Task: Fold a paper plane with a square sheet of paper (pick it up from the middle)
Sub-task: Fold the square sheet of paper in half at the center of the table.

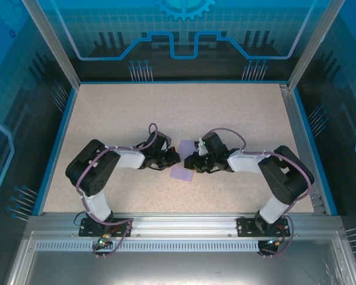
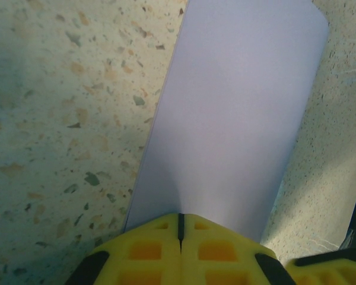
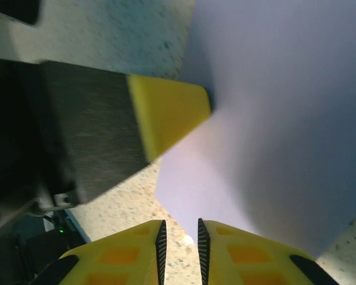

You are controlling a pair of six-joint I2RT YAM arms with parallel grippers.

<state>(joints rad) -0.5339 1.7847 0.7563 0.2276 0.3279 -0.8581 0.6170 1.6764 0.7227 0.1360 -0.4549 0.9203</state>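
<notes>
square sheet of paper point(image 1: 181, 174): pale lavender, at the centre of the top view between the two grippers, low over the speckled table point(image 1: 237, 119); part of it lies under the gripper heads.
paper, left wrist view: the sheet point(image 2: 237, 119) runs from the bottom centre to the upper right of the frame, bowed along its length with a rounded far end; speckled table point(image 2: 59, 119) to its left.
paper, right wrist view: the sheet point(image 3: 285, 119) covers the right half of the frame, its lower edge sloping down to the right.
left arm point(image 1: 95, 172): lower left of the top view, elbow bent, forearm reaching right toward the centre.
left gripper point(image 1: 173, 158): just left of the sheet in the top view; in its own wrist view the yellow fingers are pressed together at the bottom centre point(image 2: 180, 224), and the paper comes straight out of the seam, so it is clamped on the sheet's edge.
left finger, right wrist view: one yellow-tipped finger point(image 3: 169, 116) enters from the left, its tip against the paper's edge.
right gripper point(image 1: 191, 161): just right of the left one, over the sheet; at the bottom of its wrist view point(image 3: 179, 237) the fingers stand a thin slit apart, with the paper's lower edge close above them. I cannot tell whether they pinch it.
right arm point(image 1: 285, 172): lower right of the top view, bent, reaching left.
</notes>
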